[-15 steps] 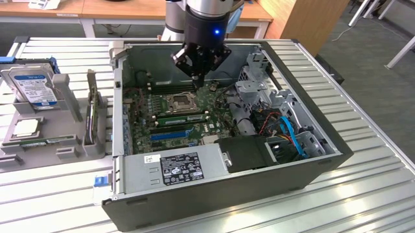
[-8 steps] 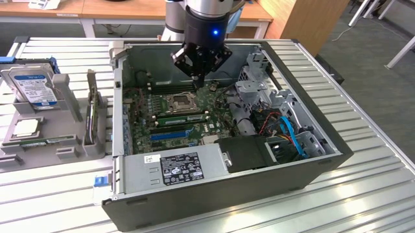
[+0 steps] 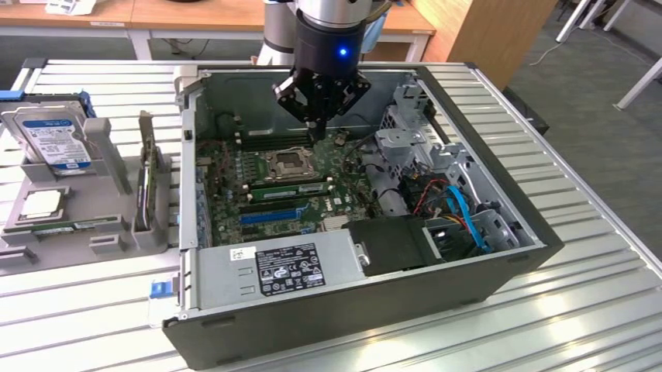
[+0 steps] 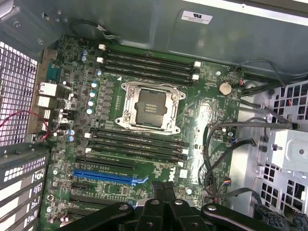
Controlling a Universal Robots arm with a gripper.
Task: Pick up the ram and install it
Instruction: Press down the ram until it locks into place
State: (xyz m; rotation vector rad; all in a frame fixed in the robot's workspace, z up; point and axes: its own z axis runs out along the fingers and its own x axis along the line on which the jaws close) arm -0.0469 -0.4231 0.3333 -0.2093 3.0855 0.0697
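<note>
The pincer (image 3: 319, 120) hangs closed and empty over the motherboard (image 3: 271, 186) inside the computer case (image 3: 414, 294); the ram (image 3: 74, 226) stands in the grey holder (image 3: 62, 232) on the table (image 3: 579, 310), well apart at eight o'clock from it

Ram (image 3: 74, 225): a long, narrow green stick, showing a row of small dark chips. It is standing on its long edge in the slotted blocks of the grey holder (image 3: 62, 232) at the exterior view's left, sitting outside the computer case (image 3: 497, 271), with nothing else touching it.
</note>
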